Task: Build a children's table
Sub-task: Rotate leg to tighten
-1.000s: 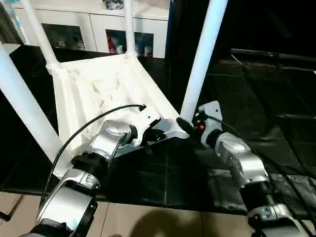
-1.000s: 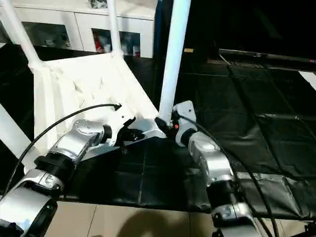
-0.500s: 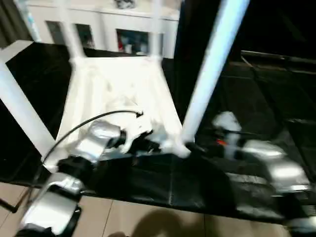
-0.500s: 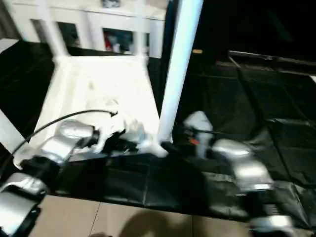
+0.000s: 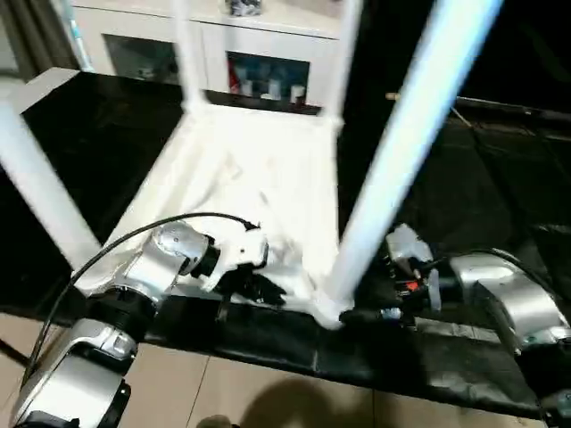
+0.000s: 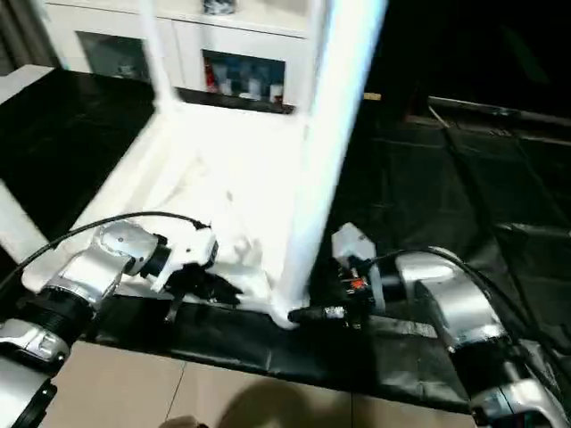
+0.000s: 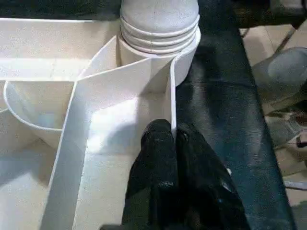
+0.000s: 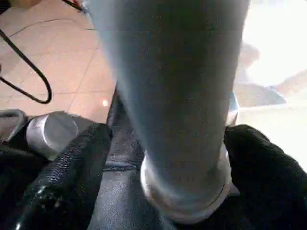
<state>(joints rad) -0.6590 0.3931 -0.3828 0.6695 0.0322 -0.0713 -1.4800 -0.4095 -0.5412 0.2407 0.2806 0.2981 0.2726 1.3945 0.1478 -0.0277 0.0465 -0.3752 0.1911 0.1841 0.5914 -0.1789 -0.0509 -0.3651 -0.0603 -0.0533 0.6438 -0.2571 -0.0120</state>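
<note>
Table top [image 5: 259, 178] lies upside down on the black desk [image 5: 500, 205], ribs up. All four legs appear seated in the corner sockets, though the far ones show only in part. My left claw [image 7: 175, 143] is clenched on the rim wall by the near socket. My right claw [image 8: 163, 163] is spread around the near leg [image 5: 401, 152] at the desk's front edge, fingers [image 8: 72, 167] either side. Judged remaining: check seating, flip upright.

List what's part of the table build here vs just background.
Job:
- table top, upside down, ribbed underside up
- near leg, standing in its corner socket
- three other legs, e.g.
- left gripper, shut on the top's edge rib
- right gripper, fingers either side of the near leg's base

Background:
- white cabinet with glass doors
- black mat
</note>
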